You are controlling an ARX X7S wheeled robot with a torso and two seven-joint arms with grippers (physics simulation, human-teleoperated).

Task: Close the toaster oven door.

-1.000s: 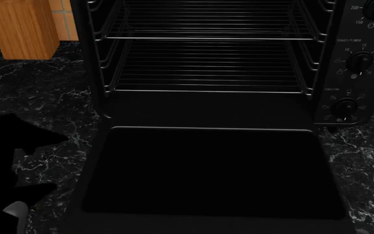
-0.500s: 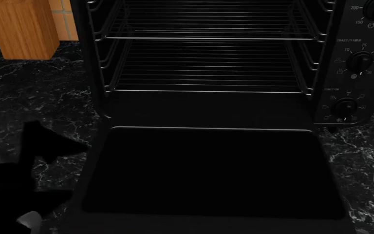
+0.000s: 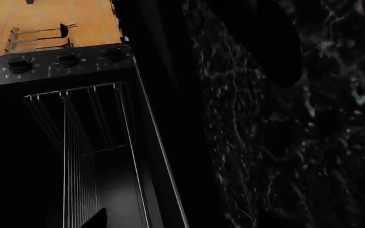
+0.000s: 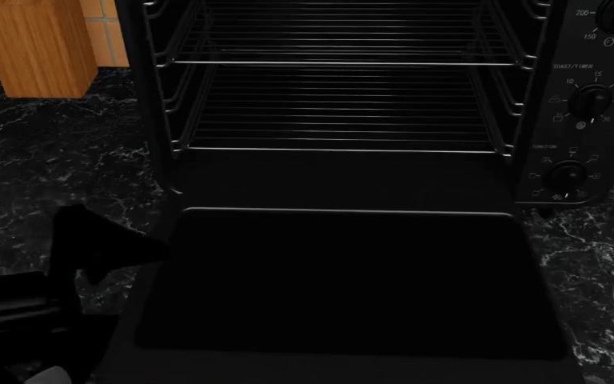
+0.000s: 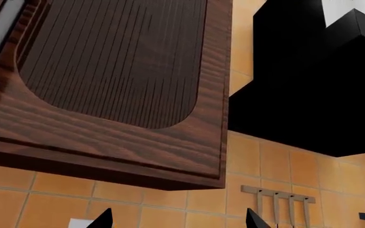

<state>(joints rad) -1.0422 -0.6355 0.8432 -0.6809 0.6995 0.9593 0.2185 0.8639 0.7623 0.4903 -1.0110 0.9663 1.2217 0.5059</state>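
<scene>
The door (image 4: 350, 280) lies fully dropped, flat and level over the marbled surface (image 4: 61, 168), hinged along the oven's (image 4: 339, 96) lower front edge, with its free long edge at 6 o'clock in the head view. The cavity is wide open, and the wire racks (image 4: 339, 104) sit bare inside. The knob column (image 4: 579, 104) stands at 3 o'clock.

What has changed over the last second is the left arm. Its dark pincer (image 4: 99, 244) was well off the door at 8 o'clock, and it has crept step by step toward 3 o'clock until its tip now sits just beside the door's left edge, possibly touching it. The door itself has not moved. From these views I cannot tell whether the left pincer is released or clenched; it is a black shape against black, and the left wrist view shows mostly the oven's side, the racks and the marble.

The right pincer (image 5: 179, 219) is out of the action. Its wrist view looks up at a wooden cabinet (image 5: 106, 71) and tiled wall, with two finger tips set apart, so it reads as released and holding nothing.

My judgement is that this is the approach stage, nothing closed yet. The left arm seems to be lining up to get under or against the door's edge to lift it toward 12 o'clock.
</scene>
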